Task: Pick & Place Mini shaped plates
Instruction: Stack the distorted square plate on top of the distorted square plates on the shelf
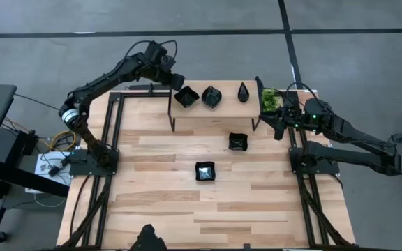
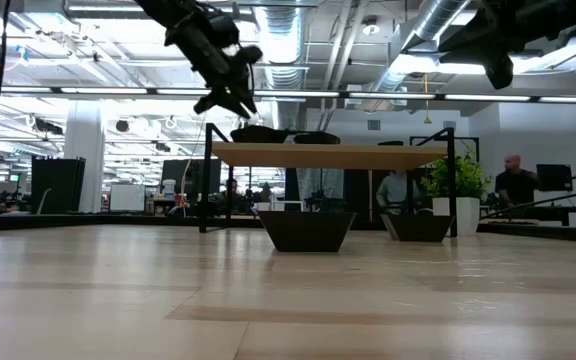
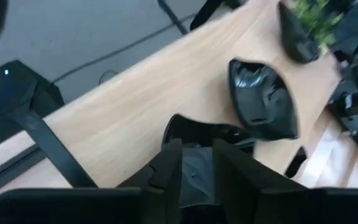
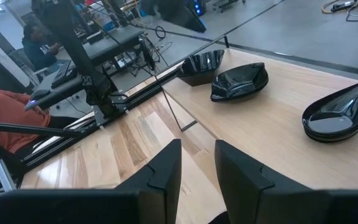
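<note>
Nearest to the low camera, a square plate (image 2: 305, 229) sits on the counter (image 1: 208, 202), and a second square plate (image 1: 239, 141) lies further back, near the raised shelf (image 1: 215, 108). On this shelf three plates stand in a row: a square one (image 1: 185, 97), a leaf-shaped one (image 1: 211, 97) and a teardrop one (image 1: 243, 92), with a small green plant (image 1: 269, 98) past the shelf's right end. Left gripper (image 1: 175, 81) hovers at the square plate on the shelf, jaws a little spread around its edge, not clearly pinching it. Right gripper (image 1: 279, 120) waits beside the shelf's right end, its jaws slightly apart and holding nothing.
</note>
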`<action>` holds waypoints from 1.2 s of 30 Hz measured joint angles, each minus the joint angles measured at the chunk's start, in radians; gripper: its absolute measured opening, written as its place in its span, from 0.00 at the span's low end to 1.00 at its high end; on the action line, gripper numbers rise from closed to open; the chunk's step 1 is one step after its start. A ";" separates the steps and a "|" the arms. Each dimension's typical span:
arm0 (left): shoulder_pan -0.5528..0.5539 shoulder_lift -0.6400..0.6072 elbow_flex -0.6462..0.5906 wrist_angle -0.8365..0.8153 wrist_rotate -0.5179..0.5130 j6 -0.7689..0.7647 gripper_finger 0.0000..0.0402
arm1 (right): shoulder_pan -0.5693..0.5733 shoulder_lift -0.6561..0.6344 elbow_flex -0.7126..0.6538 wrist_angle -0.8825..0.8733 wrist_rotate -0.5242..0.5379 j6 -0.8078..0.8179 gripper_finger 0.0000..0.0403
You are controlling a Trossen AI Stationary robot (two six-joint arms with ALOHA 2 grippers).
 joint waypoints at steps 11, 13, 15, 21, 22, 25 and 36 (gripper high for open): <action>-0.270 -0.181 -0.013 0.007 0.082 0.034 0.27 | 0.000 0.000 0.000 0.000 0.000 0.001 0.23; -0.382 -0.203 -0.047 0.008 0.039 0.111 0.26 | 0.000 0.000 0.000 -0.001 0.000 0.001 0.23; -0.487 -0.212 -0.087 0.016 -0.050 0.140 0.26 | 0.000 0.000 0.000 -0.003 0.000 0.001 0.23; -0.690 -0.192 -0.207 0.097 -0.228 0.156 0.26 | 0.000 0.000 0.001 -0.012 0.000 0.000 0.23; -0.707 -0.186 -0.226 0.105 -0.240 0.157 0.26 | 0.000 0.000 0.001 -0.014 0.000 0.000 0.23; -0.737 -0.170 -0.283 0.165 -0.273 0.156 0.26 | 0.000 0.000 0.001 -0.031 0.001 0.000 0.23; -0.732 -0.019 -0.388 0.471 -0.273 0.193 0.26 | -0.001 0.000 0.001 -0.078 0.003 -0.001 0.23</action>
